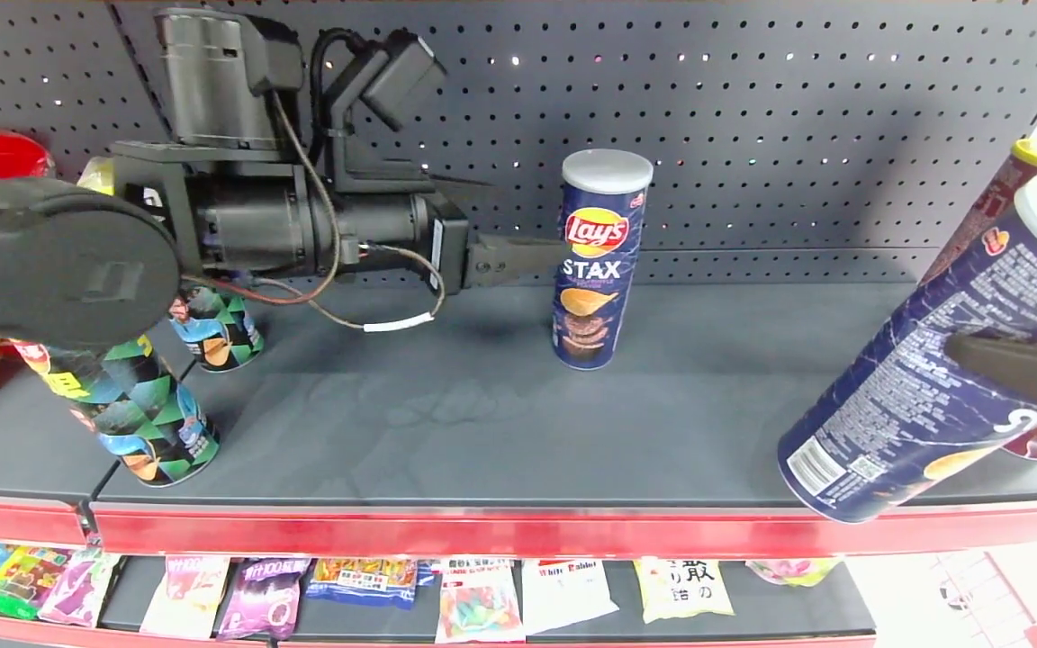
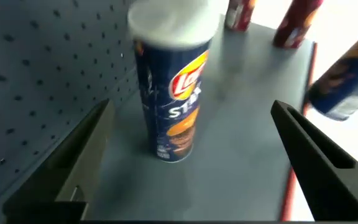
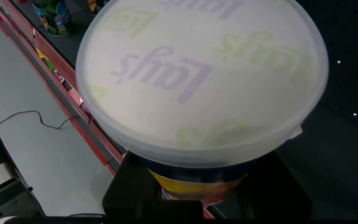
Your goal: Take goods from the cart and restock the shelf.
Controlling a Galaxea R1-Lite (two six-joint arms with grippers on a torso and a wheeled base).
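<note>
Upright can (image 1: 599,261): a blue printed cylinder with a flat white plastic lid. It stands on the matte grey shelf (image 1: 446,423), near the perforated back panel (image 1: 752,108). It is just ahead of my left gripper (image 2: 191,107), in line with the gap between the fingers. The dark, wedge-shaped fingers (image 2: 86,149) are spread wide and hold nothing. My right gripper (image 1: 978,355) is clamped on a second, tilted can (image 1: 897,387) over the shelf's glossy red front lip (image 1: 482,531).
</note>
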